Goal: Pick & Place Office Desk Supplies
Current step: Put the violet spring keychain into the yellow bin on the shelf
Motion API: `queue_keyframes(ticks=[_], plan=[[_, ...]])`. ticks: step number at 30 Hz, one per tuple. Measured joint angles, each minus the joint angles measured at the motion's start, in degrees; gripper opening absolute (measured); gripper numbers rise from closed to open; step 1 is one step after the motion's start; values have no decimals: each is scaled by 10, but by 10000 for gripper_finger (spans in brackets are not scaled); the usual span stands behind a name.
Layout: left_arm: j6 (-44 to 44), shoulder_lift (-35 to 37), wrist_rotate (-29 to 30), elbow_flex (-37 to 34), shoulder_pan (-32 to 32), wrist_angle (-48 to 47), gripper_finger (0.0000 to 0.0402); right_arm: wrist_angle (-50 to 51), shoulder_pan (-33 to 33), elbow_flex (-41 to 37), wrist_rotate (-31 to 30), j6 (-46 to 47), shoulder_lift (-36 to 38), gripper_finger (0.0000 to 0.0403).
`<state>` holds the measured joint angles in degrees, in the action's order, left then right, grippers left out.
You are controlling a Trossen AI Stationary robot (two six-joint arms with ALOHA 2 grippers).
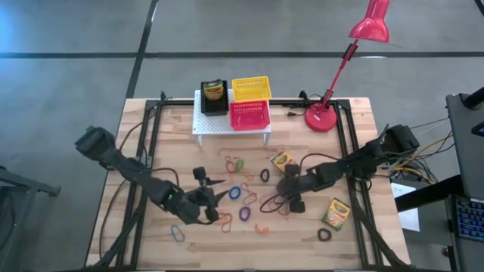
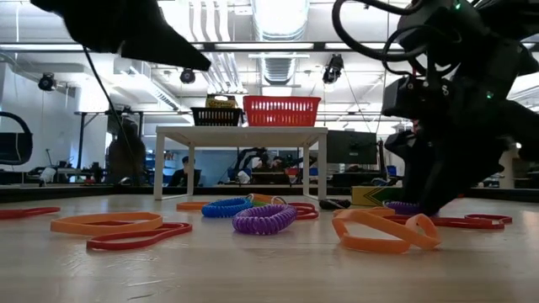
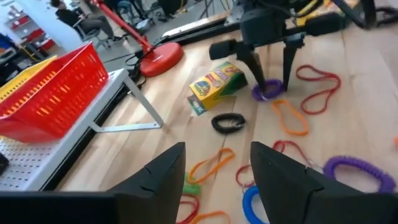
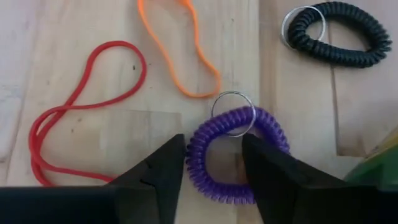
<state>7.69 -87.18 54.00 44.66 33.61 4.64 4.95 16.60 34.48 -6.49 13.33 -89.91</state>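
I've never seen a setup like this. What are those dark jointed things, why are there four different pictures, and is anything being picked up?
The dark jointed things are two robot arms at a wooden table, each ending in a two-finger gripper. One picture looks straight down, one looks level across the tabletop, and two come from cameras on the arms' wrists.

Coloured elastic loops and coiled bands lie scattered on the table, with crayon boxes. At the back a white rack carries a red basket, a yellow basket and a black one.

The right gripper is down at the table, its open fingers on either side of a purple coiled band; it is not lifted yet. The left gripper is open and holds nothing.
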Motion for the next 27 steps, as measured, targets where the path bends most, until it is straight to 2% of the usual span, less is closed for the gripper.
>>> queue_keyframes(ticks=[4,8,13,18,24,27], plan=[[35,-6,-15,0,-17,5,179,4,0,-1,11,-4,14,82],[63,-3,-36,0,-35,1,174,6,0,-2,38,-23,61,24],[64,-3,-41,0,-46,3,168,6,-1,10,34,-49,134,20],[71,-4,-41,0,-49,8,167,3,-19,71,-24,-130,202,20],[76,-4,-41,0,-49,13,167,13,-144,188,-17,-211,216,20],[76,-4,-41,0,-50,16,167,34,-240,254,55,-218,186,20]])
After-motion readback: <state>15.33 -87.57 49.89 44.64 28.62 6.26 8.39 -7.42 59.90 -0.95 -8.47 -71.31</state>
